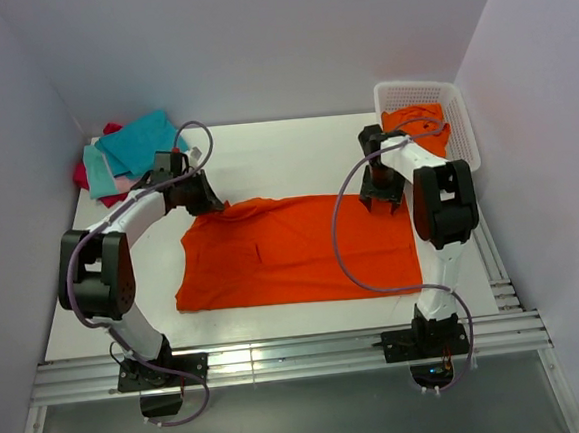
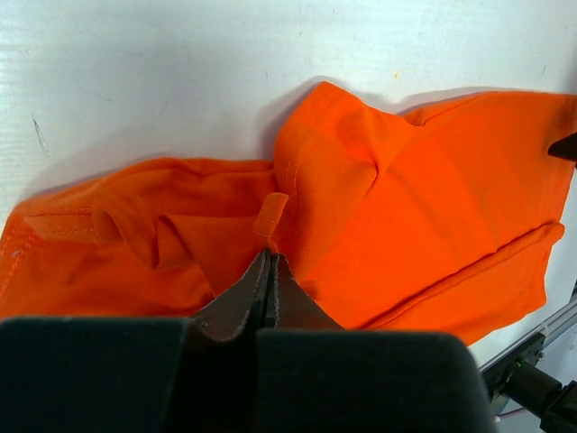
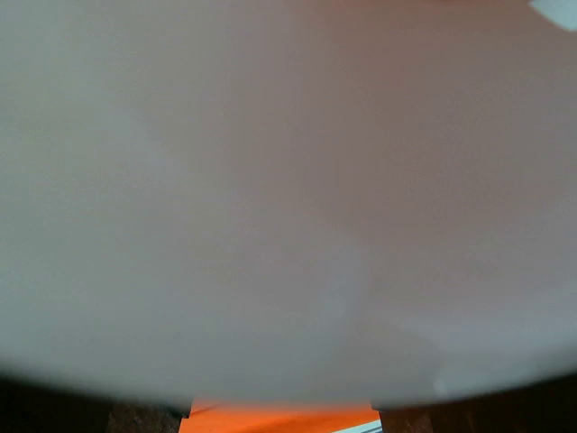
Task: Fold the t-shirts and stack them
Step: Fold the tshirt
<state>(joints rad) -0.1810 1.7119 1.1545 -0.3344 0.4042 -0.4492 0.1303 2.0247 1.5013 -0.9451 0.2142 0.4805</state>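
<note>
No writing, label, brand or number is legible in any view; the bright orange fabric t-shirt [image 1: 292, 246], centre frame, is plain.

white lattice basket [image 1: 466, 127] at the table's [image 1: 284, 152] far right corner

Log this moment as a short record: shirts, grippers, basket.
shirt in work: orange t-shirt, spread in the middle of the table, its far left corner bunched
left gripper: shut on a fold at that bunched corner
right gripper: low at the shirt's far right corner, jaws apart, no grip seen
pile: teal, pink and crimson shirts, far left corner
basket: white, far right, with another orange shirt inside
</note>
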